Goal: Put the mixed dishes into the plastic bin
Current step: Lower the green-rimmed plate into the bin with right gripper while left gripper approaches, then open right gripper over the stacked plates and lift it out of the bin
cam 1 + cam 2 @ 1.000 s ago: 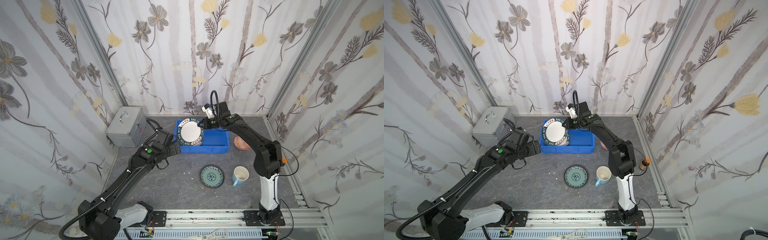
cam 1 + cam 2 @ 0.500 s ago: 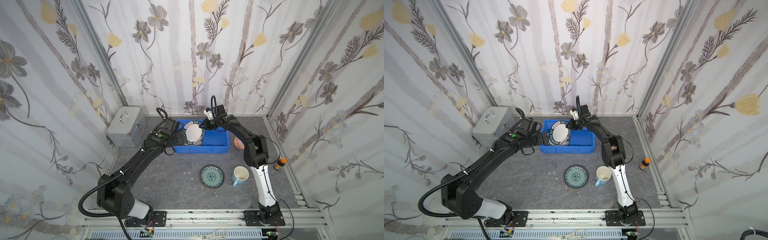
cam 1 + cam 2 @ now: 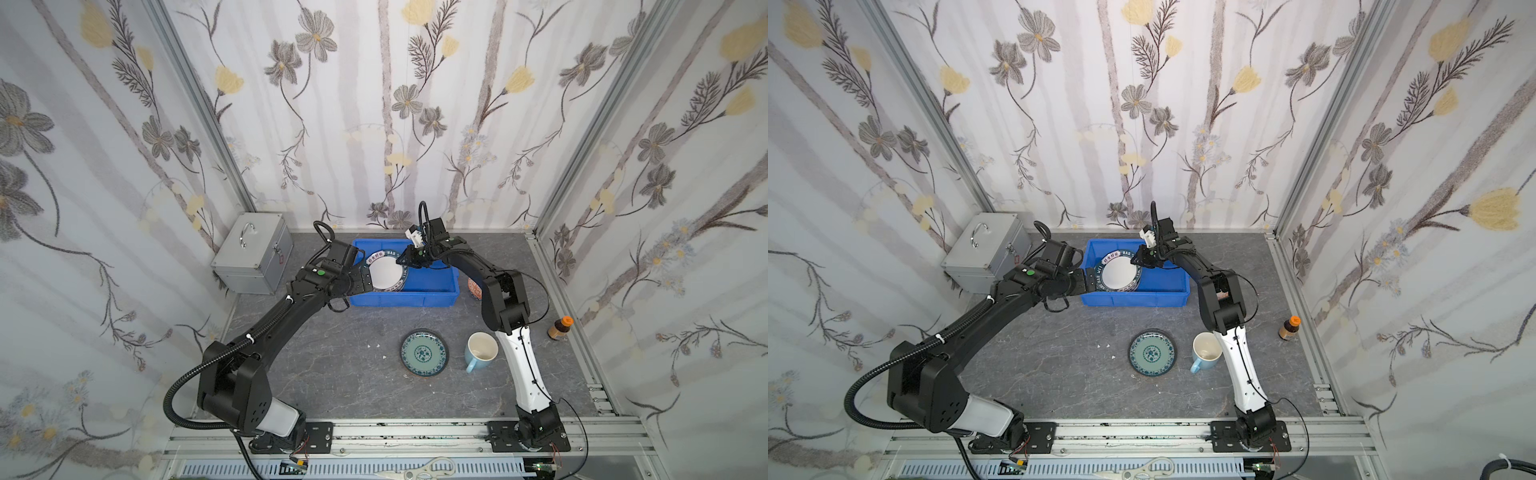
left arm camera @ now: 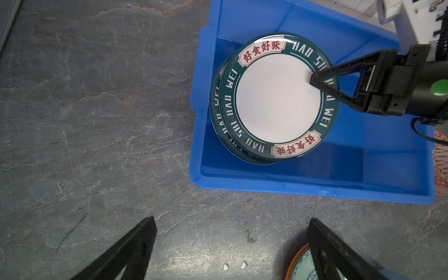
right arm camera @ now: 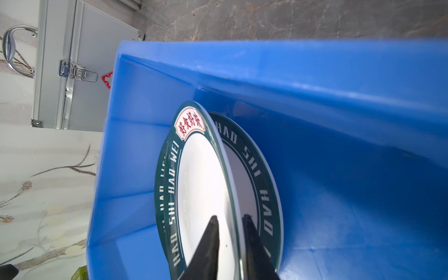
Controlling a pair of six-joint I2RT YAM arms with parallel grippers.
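The blue plastic bin stands at the back of the table. Inside it, a white plate with a dark lettered rim leans on a second lettered plate. My right gripper straddles the top plate's rim, jaws slightly parted. My left gripper hovers wide open and empty over the table by the bin's front left corner. A teal patterned plate and a pale blue mug sit in front. An orange-patterned bowl lies right of the bin.
A silver metal case stands left of the bin against the wall. A small brown bottle with an orange cap is at the right edge. Scissors lie on the front rail. White crumbs dot the table.
The right gripper lowered the lettered plate onto the other plate in the bin, and its jaws parted slightly. The left arm swung in towards the bin.
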